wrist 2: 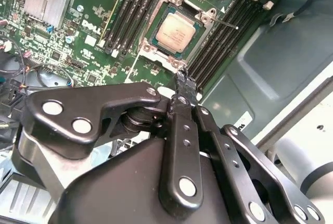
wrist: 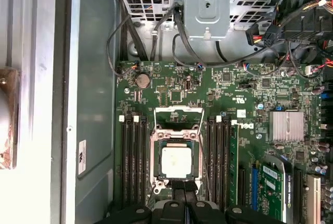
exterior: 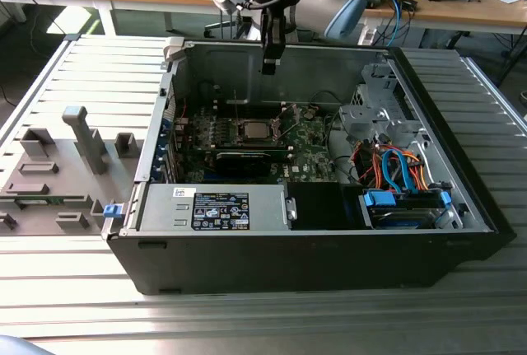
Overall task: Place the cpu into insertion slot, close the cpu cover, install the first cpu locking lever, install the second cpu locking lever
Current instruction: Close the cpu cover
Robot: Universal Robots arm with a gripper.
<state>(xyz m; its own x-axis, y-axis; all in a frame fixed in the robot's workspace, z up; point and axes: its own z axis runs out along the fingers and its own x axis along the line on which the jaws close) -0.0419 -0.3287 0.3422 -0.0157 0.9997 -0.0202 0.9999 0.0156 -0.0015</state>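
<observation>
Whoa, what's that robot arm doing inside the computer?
A robot arm is working over an open computer case. Its pincer hangs above the green circuit board, closed with nothing in it. The cpu, a little silver square, already lies in the insertion slot, and the pincer points down towards that spot without touching it.

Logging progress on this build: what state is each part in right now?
Chip: seated in its socket.
Cover: open, raised off the chip.
Gripper: shut, empty, above the board.
Computer case: lying open, side off.
</observation>
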